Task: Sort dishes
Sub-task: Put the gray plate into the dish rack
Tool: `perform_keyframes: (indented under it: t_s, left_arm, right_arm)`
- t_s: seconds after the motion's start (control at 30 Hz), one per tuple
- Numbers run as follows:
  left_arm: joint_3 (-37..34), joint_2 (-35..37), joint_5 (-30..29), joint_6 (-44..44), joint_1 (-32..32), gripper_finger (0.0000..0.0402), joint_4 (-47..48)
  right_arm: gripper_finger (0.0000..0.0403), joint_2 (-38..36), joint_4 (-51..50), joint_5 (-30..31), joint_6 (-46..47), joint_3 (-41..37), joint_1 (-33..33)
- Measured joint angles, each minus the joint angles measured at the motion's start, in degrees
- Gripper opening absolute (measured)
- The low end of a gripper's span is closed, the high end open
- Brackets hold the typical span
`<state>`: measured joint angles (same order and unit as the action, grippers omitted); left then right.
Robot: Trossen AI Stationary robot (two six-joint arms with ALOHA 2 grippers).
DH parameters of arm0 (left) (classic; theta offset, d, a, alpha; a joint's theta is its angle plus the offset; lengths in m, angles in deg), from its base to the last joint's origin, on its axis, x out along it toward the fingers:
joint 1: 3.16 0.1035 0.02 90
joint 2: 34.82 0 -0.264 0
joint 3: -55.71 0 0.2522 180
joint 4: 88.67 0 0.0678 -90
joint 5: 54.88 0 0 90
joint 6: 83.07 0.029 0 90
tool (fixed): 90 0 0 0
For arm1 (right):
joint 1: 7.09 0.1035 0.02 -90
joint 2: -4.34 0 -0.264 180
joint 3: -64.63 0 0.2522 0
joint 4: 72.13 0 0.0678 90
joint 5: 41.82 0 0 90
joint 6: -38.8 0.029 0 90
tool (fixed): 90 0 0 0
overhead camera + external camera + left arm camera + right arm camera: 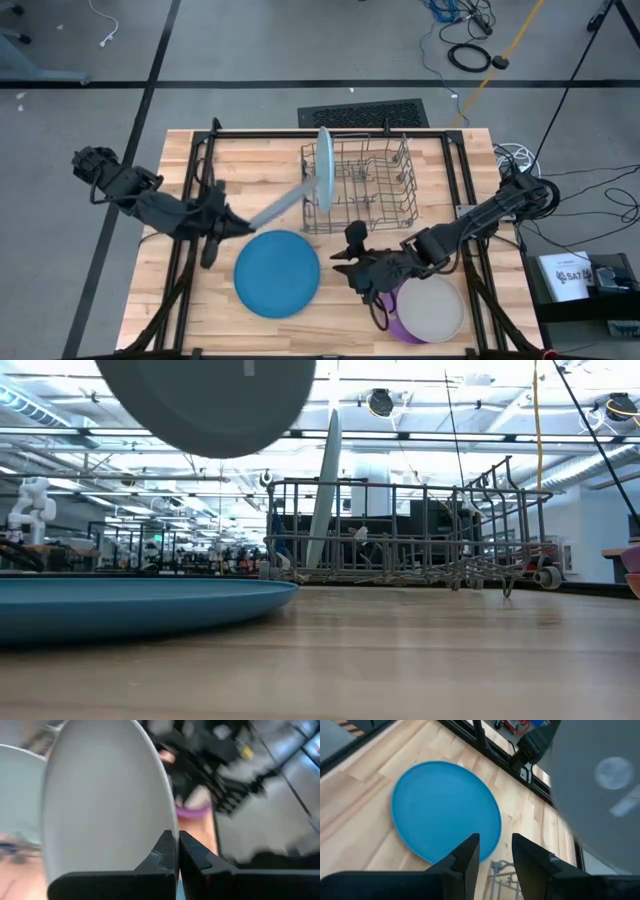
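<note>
My left gripper (236, 224) is shut on a grey plate (282, 205) and holds it in the air between the table's left side and the wire rack (375, 190). The grey plate also shows at the top of the low view (210, 400). A light blue plate (323, 168) stands on edge in the rack's left end. A darker blue plate (277, 272) lies flat on the table. My right gripper (495, 851) is open and empty above the table, right of the blue plate (445, 812). A beige-grey plate (432, 306) lies on a purple one (392, 318) at the near right. My left gripper pinches the grey plate's rim (167, 827) between its two fingers, at the edge nearest the arm. The fingers come roughly level from the table's left. The plate is lifted clear, tipped on edge, and reaches away from the fingers toward the rack.
The rack stands at the far middle of the table, its right part bare of plates. Black frame rails (190, 200) run along the table's left and right sides. Bare wood (250, 165) lies between the left rail and the rack.
</note>
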<state>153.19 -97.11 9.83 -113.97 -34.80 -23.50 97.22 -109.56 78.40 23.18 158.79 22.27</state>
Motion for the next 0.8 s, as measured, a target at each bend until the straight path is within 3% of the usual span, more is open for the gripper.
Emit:
perform_keyframes:
  t_s: [0.17,0.47,0.6,0.8]
  left_arm:
    - [0.0,-0.65,-8.92,0.01,0.0,0.0,-6.16]
    - [-0.72,-3.15,-22.6,1.8,0.0,0.0,-14.66]
    - [-2.47,-4.82,-26.26,3.11,0.08,0.0,-19.97]
    - [-9.16,-5.11,-27.86,6.41,1.81,0.0,-35.44]
  right_arm:
    - [0.0109,0.0,-0.06,1.43,-0.07,0.0,0.73]
    - [0.0109,-2.37,-0.91,18.05,-3.47,-0.02,4.06]
    - [0.0109,-5.69,-1.46,23.51,-3.55,-0.02,6.16]
    - [0.0109,-10.7,-3.52,28.94,-3.13,-0.02,10.03]
